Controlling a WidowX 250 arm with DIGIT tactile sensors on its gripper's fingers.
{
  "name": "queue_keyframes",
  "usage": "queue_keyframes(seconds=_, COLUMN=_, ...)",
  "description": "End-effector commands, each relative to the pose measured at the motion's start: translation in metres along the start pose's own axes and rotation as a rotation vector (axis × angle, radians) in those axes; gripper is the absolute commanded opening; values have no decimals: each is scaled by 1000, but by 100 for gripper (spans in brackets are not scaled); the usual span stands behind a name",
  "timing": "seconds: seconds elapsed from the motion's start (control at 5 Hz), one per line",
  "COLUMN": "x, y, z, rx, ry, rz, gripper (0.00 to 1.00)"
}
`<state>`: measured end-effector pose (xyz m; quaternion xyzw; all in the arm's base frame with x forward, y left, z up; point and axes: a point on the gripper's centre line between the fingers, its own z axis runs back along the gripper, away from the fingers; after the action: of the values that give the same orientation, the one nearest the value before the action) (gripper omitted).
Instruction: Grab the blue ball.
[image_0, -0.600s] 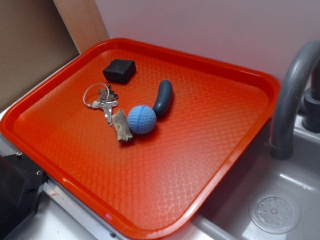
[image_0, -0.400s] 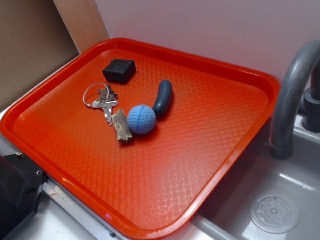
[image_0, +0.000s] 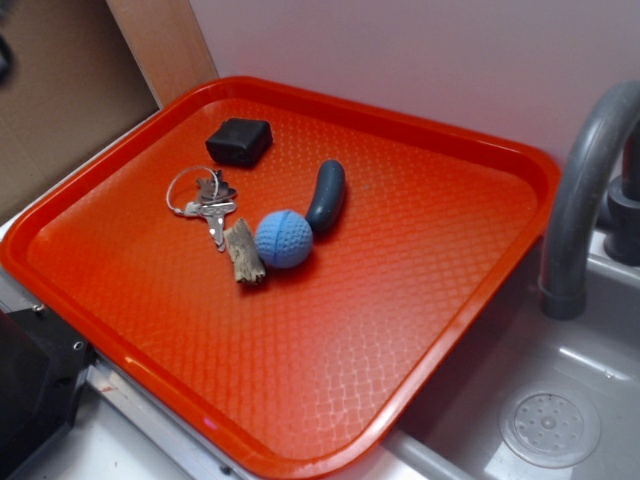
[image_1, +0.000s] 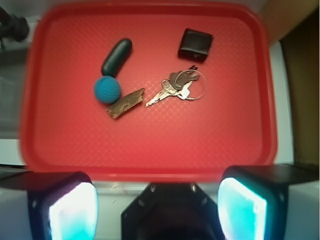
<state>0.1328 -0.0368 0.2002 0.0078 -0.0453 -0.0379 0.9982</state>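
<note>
The blue ball (image_0: 283, 238) (image_1: 107, 89) is a small dimpled light-blue sphere lying on the red tray (image_0: 420, 250) (image_1: 210, 135). It touches one end of a dark blue-grey capsule (image_0: 326, 195) (image_1: 116, 57) and sits beside a bit of wood (image_0: 244, 252) (image_1: 125, 103). In the wrist view my gripper (image_1: 157, 202) is high above the tray's near edge, well away from the ball. Its two fingers are spread wide with nothing between them. The exterior view shows only a dark blur (image_0: 4, 52) at its top left edge.
A bunch of keys on a ring (image_0: 203, 203) (image_1: 180, 86) and a small black box (image_0: 239, 141) (image_1: 195, 45) also lie on the tray. A grey faucet (image_0: 585, 190) and a sink with a drain (image_0: 549, 427) stand to the right. A wall runs behind.
A dark blur has come into the exterior view's top left corner. Nothing on the tray has moved.
</note>
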Motion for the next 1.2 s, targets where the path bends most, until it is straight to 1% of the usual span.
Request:
queue_keyframes(seconds=0.0, x=3, y=-2, z=5, rx=2, ry=-31, rz=-18, gripper=100)
queue_keyframes(seconds=0.2, x=3, y=-2, z=5, rx=2, ry=-31, rz=-18, gripper=100)
queue_keyframes(seconds=0.4, x=48, y=-42, z=-33, rx=37, ry=-52, rz=-181, gripper=100)
queue_keyframes(seconds=0.6, x=60, y=-68, z=-62, rx=20, ry=-112, rz=-231, gripper=100)
queue_keyframes(seconds=0.8, x=62, y=-78, z=-78, rx=0, ry=-65, rz=-253, gripper=100)
queue_keyframes(seconds=1.0, x=67, y=-67, z=-94, rx=-25, ry=0, rz=-232, gripper=100)
